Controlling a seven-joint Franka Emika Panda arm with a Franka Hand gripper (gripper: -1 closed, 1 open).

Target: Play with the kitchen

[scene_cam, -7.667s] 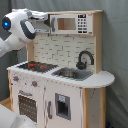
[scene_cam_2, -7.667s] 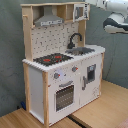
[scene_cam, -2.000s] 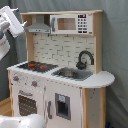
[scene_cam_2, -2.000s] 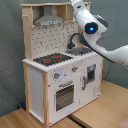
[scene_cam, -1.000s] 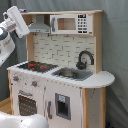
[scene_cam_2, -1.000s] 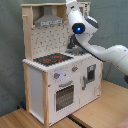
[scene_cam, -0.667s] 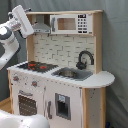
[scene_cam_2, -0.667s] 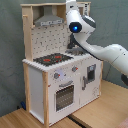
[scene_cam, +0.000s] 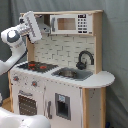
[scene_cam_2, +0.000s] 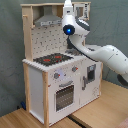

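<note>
The kitchen [scene_cam: 62, 75] looks rigid and heavy, probably best worked by knobs or oven door; end effector [scene_cam: 31, 26] raised near hood, grip state unclear.

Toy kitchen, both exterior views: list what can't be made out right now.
- Pincer: in the first exterior view the arm's boxy head covers it; whether it is open is not shown.
- Tap and sink: visible in the first exterior view; in the second exterior view the arm hides them.
- Oven interior: too dark to see in both exterior views.
</note>
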